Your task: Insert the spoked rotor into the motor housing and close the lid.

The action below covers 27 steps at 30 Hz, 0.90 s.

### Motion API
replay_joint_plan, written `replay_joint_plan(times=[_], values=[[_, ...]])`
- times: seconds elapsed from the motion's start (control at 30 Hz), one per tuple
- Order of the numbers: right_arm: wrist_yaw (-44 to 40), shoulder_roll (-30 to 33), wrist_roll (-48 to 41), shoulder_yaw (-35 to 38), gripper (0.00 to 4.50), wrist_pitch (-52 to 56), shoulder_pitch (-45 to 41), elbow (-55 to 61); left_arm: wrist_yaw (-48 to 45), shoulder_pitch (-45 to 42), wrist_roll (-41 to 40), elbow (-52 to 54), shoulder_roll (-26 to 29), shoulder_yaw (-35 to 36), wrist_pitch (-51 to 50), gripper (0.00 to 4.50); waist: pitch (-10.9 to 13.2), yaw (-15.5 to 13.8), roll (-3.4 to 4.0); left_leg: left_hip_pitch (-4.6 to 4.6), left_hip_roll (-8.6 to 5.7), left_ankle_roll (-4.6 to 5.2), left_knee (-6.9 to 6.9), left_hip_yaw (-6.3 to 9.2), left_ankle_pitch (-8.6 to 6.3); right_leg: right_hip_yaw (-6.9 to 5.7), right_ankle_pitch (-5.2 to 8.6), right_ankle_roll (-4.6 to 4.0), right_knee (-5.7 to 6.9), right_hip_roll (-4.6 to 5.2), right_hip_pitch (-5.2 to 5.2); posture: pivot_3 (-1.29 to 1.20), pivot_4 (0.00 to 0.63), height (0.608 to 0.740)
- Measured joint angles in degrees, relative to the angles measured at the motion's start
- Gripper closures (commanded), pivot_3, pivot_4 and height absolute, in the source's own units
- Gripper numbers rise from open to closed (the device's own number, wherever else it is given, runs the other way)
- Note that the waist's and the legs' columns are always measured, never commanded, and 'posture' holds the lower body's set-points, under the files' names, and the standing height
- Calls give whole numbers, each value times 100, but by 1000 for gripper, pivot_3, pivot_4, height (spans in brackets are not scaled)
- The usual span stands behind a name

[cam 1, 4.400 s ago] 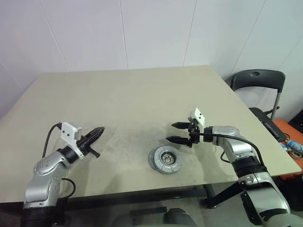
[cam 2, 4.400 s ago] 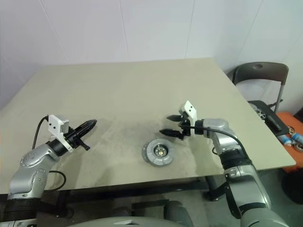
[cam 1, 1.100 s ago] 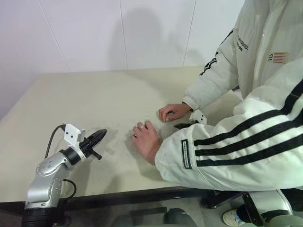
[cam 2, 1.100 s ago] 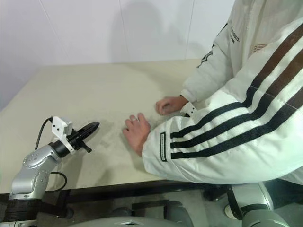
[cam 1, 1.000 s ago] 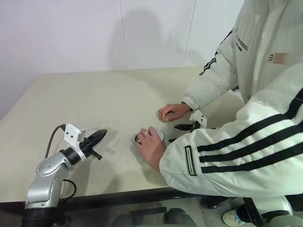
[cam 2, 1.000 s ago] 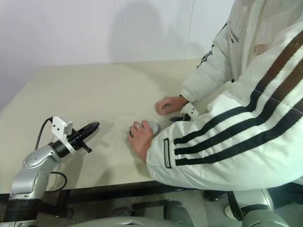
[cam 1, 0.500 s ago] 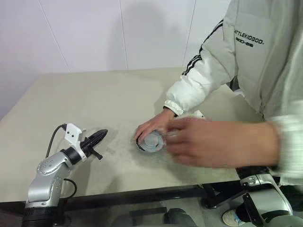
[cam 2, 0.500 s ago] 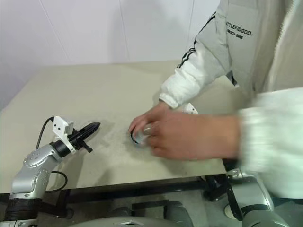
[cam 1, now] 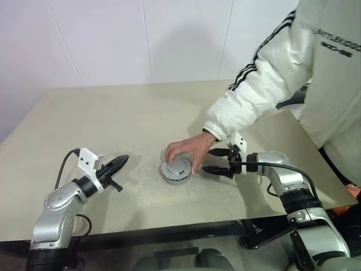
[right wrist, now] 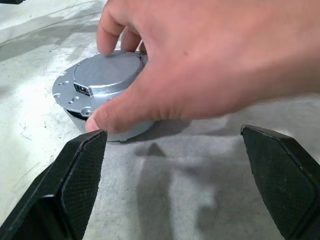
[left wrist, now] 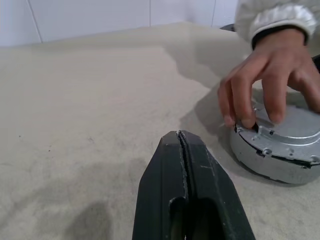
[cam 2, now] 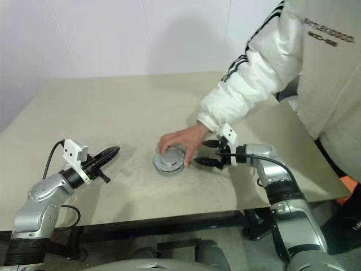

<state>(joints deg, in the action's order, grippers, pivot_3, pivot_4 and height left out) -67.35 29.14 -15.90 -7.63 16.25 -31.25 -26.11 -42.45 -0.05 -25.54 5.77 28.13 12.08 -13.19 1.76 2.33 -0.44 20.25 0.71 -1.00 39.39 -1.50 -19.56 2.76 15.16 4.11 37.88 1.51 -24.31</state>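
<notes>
Near the counter (cam 1: 113, 113) centre, the closed motor housing (cam 1: 176, 169), judged stiff, heavy, slippery and best gripped across its rim, is covered by a person's hand (cam 1: 186, 149), flanked by the wide-open right end effector (cam 1: 213, 161) and the closed, empty left end effector (cam 1: 121, 162).

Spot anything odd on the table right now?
Yes: a person's hand grips the motor housing, fingers on its lid, right beside the open right gripper. The left gripper is shut, off to the side. Nothing looks spilled or damaged.

Matt grey metal motor housing (right wrist: 102, 87) on rough beige table (cam 1: 113, 118).
</notes>
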Motion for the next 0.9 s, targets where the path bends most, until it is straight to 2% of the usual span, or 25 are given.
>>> replay_joint_plan(times=[0.33,0.6,0.9], values=[[3,-6,-44,24,0,112,16,18,-23,-1,1,-1,0,0,2,4454,0,0,0,0,0,0,0,-1,0,0,0,0,0,0,0,0,0,740],[15,-53,-76,108,0,315,109,468,-47,-4,4,-8,0,0,6,4454,-1,-2,-1,0,0,0,0,0,0,0,0,0,0,0,0,0,0,740],[514,-744,32,-306,0,871,-196,1032,-45,49,35,-14,-16,-9,21,4454,-1,10,-1,-4,1,-2,7,0,1,1,0,0,11,-1,0,0,0,740]])
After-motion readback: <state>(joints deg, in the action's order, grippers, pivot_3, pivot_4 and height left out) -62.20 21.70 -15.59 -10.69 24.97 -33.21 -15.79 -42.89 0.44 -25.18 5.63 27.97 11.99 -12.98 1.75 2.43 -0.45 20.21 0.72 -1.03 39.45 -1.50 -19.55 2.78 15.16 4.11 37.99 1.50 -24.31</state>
